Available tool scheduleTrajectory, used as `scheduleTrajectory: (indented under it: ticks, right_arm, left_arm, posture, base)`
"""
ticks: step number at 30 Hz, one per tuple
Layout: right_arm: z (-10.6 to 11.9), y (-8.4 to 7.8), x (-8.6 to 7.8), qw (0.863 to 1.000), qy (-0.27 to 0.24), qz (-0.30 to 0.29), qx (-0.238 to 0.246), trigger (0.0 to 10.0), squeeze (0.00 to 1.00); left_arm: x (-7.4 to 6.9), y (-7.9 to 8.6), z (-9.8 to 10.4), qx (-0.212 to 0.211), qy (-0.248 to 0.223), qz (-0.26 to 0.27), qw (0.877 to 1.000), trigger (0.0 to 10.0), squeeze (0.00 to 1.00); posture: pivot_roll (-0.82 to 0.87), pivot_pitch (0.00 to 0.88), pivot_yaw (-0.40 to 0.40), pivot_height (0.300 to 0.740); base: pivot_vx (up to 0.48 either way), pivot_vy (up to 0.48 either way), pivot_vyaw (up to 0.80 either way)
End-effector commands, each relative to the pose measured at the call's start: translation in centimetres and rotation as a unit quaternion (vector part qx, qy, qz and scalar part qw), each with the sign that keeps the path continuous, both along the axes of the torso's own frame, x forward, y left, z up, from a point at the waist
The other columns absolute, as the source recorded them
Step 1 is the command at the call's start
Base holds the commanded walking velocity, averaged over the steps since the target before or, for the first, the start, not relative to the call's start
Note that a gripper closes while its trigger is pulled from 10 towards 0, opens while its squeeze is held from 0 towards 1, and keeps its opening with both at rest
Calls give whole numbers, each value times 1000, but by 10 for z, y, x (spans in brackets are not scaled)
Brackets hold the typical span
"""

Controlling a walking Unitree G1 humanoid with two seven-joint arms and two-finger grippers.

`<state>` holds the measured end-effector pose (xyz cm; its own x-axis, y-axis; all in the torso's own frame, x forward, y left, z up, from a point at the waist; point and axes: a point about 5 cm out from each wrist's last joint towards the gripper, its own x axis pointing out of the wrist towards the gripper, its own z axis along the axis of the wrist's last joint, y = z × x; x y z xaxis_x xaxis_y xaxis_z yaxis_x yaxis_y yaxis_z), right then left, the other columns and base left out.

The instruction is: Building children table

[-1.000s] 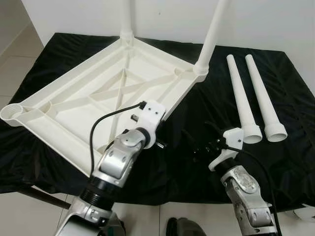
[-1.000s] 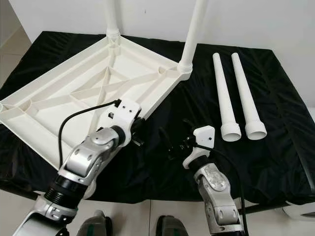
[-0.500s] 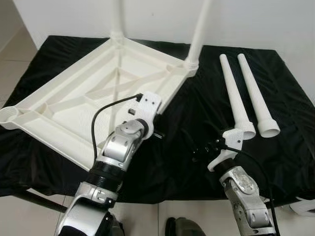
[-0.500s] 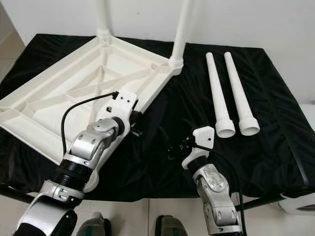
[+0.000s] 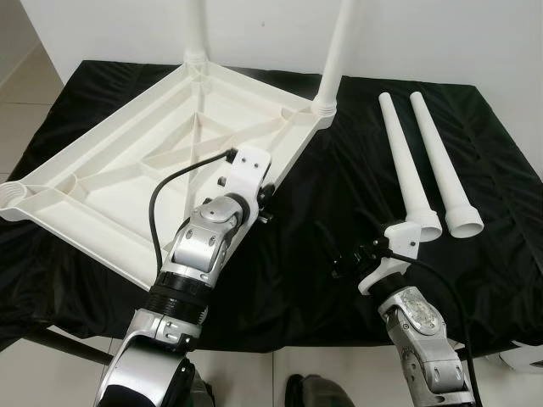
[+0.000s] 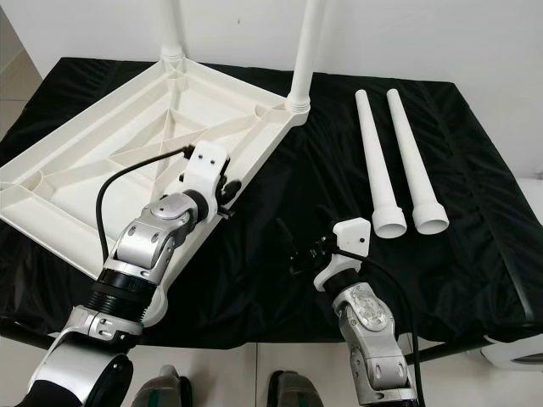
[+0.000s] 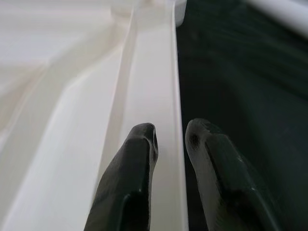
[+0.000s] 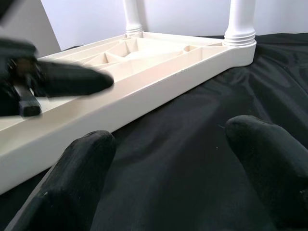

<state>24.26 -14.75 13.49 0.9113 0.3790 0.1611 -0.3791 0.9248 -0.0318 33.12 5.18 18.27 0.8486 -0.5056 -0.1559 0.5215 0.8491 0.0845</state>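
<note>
A white plastic children's tabletop (image 5: 161, 161) lies upside down on the black cloth (image 5: 339, 212) that covers the work surface, taking up the surface's left half, with its ribbed underside facing up. Two white legs (image 5: 339, 51) already stand upright in the sockets at its two far corners, while the socket at its left corner (image 5: 19, 197) is empty. Two loose legs (image 5: 422, 161) lie side by side, near the surface's far right corner, wide ends toward the robot. The left gripper (image 7: 169, 144) is at the tabletop's right-hand rim: its two black fingers (image 7: 132, 159) straddle the thin rim wall, narrowly parted, and are not closed on it, though actual contact is hard to judge. The right gripper (image 6: 297, 250) hovers low over bare cloth near the surface's front edge, fingers (image 8: 82, 159) spread wide and holding nothing, pointed toward the tabletop's side
</note>
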Motion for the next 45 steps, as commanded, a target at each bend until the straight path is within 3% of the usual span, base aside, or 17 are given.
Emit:
scheduleTrajectory:
  ticks: [1,8,9,11,13,14,16,20,22,31,33,36,38,40,45]
  right_arm:
    - [-2,-1,2,1000,3,-5,-4,10000,0]
    - [-1,-2,5,1000,-1,-10,-3,10000,0]
    - [2,-4,12,1000,-6,-28,4,10000,0]
    - [2,-4,12,1000,-6,-28,4,10000,0]
    - [4,-4,15,999,-9,-37,8,10000,0]
    - [4,-4,15,999,-9,-37,8,10000,0]
    - [5,-4,17,999,-11,-40,11,10000,0]
    - [5,-3,17,999,-12,-41,12,10000,0]
    - [7,-3,18,999,-15,-40,12,10000,0]
    - [8,-5,19,999,-17,-41,12,10000,0]
    - [9,-5,20,999,-18,-42,11,10000,0]
    - [10,-5,21,999,-20,-42,10,10000,0]
    - [10,-5,21,999,-20,-42,10,10000,0]
    - [10,-6,21,999,-20,-43,10,10000,0]
    - [9,-5,20,999,-18,-43,11,10000,0]
  left_arm:
    - [-9,-6,8,-16,-22,-52,998,10000,0]
    - [-15,1,22,-13,-52,-88,995,10000,0]
    - [-12,26,29,35,-81,-80,993,10000,0]
    - [-12,26,29,35,-81,-80,993,10000,0]
    - [-6,55,32,82,-88,-48,992,10000,0]
    - [-6,55,32,82,-88,-48,992,10000,0]
    - [-4,84,36,126,-96,-14,987,10000,0]
    - [-3,101,37,153,-91,6,984,10000,0]
    - [-4,120,31,194,-77,18,978,10000,0]
    - [-9,136,18,259,-49,6,965,10000,0]
    - [-16,139,2,309,-29,-23,950,10000,0]
    - [-20,140,-6,335,-19,-38,941,10000,0]
    - [-20,140,-6,335,-19,-38,941,10000,0]
    - [-24,141,-14,358,-7,-54,932,10000,0]
    - [-30,144,-20,380,2,-68,923,10000,0]
  posture:
    - [14,62,-3,740]
    - [20,64,-7,740]
    - [30,67,-14,740]
    - [30,67,-14,740]
    - [36,70,-19,740]
    - [36,70,-19,740]
    - [40,72,-23,740]
    - [41,73,-25,740]
    - [38,74,-29,740]
    - [36,74,-34,740]
    - [35,73,-35,740]
    - [34,71,-35,740]
    - [34,71,-35,740]
    - [34,71,-34,740]
    - [32,72,-31,740]
  base:
    - [0,0,0]
    - [0,0,0]
    - [0,0,0]
    - [0,0,0]
    - [0,0,0]
    - [0,0,0]
    - [0,0,0]
    - [0,0,0]
    - [0,0,0]
    - [0,0,0]
    - [0,0,0]
    - [0,0,0]
    - [0,0,0]
    - [0,0,0]
    - [0,0,0]
